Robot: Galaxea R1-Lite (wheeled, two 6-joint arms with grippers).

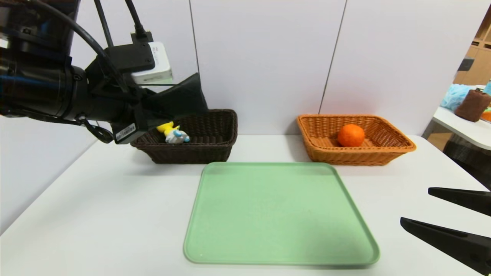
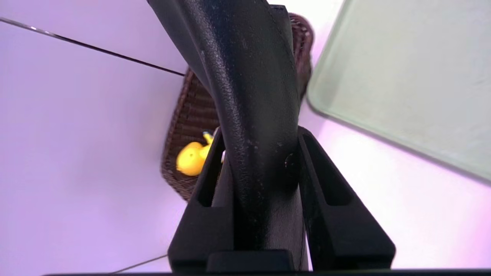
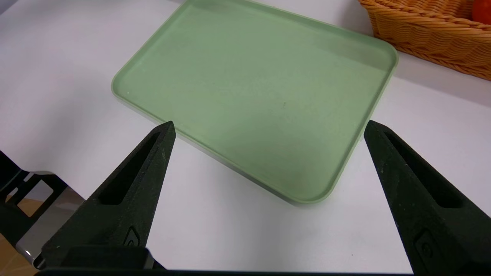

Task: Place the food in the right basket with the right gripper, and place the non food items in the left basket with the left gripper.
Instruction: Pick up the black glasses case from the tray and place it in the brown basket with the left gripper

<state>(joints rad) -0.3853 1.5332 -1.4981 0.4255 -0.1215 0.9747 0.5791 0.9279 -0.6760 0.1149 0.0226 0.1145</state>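
**Orange fruit home, black pouch nearly there**

Done on the food side: find one orange fruit [image 1: 351, 135] lying inside the tan right basket [image 1: 399, 147], well beyond the right jaws and a little to their left. Nothing more to carry there, judging by the bare green tray [image 1: 280, 214].

Look at the right jaws: spread wide, holding nothing, hanging high over the white surface [image 1: 96, 214] just beside the tray's near right corner.

Now the other side. Find one yellow duck toy [image 1: 173, 133] already down in the dark left basket [image 1: 191, 153], just below the left jaws. See the left jaws pinched tight on one black pouch [image 1: 180, 96], held up in the air right above that basket. Not dropped in yet, so probably the step in hand: open up and let go.

Counting:
- one fruit
- one duck toy
- one pouch
- two baskets
- one tray
- no spoon anywhere in view; maybe hidden in the dark basket behind the left arm, maybe not, no way to tell.

So, as a guess: nearly finished, with the pouch left to drop and the spoon not accounted for.
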